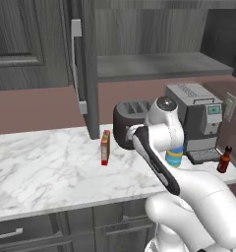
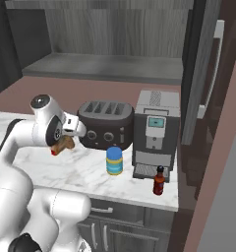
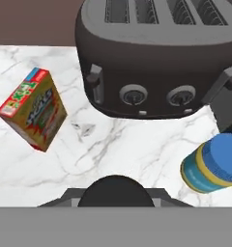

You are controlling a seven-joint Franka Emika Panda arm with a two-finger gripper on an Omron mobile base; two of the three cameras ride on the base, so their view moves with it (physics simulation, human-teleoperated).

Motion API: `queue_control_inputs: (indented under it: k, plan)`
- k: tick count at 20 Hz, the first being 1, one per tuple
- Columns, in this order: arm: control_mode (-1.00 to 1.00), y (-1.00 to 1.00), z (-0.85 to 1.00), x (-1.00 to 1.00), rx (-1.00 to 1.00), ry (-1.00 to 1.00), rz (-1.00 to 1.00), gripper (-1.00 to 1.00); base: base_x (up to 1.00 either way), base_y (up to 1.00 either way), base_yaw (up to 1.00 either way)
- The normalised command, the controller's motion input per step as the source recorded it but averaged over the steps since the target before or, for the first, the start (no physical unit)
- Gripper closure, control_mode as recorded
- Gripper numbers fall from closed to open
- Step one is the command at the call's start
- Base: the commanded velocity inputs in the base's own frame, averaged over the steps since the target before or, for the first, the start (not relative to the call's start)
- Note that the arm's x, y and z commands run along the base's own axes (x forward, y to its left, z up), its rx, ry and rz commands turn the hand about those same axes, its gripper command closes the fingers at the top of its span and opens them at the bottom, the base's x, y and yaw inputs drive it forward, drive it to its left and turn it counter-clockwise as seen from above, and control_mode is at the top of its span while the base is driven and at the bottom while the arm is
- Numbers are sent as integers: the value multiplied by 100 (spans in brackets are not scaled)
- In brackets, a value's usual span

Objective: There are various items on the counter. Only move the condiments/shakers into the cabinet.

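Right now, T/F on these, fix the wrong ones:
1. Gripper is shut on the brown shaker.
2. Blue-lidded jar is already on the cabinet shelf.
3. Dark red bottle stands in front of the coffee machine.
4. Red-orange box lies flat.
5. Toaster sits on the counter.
1. True. The gripper is closed on the brown shaker, lifted off the counter.
2. False. The blue-lidded jar stands on the counter in front of the toaster; the cabinet shelf is bare.
3. True. The dark red bottle stands by the coffee machine drip tray.
4. False. The red-orange box stands upright.
5. True.
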Motion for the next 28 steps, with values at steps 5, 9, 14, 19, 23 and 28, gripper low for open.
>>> queue_control_inputs:
  k: [5,9,14,19,23,28]
  plan:
    - [-100,0,100,0,-3,-20,0,100,0,0,0]
    - [-100,0,100,0,-1,-16,0,100,0,0,0]
    - [-100,-11,100,4,1,-7,0,100,0,0,0]
    - [-100,-11,100,0,0,-4,0,100,0,0,0]
    - [-100,-19,100,2,6,0,0,100,0,0,0]
    - [-100,-20,25,0,2,-2,0,100,0,0,0]
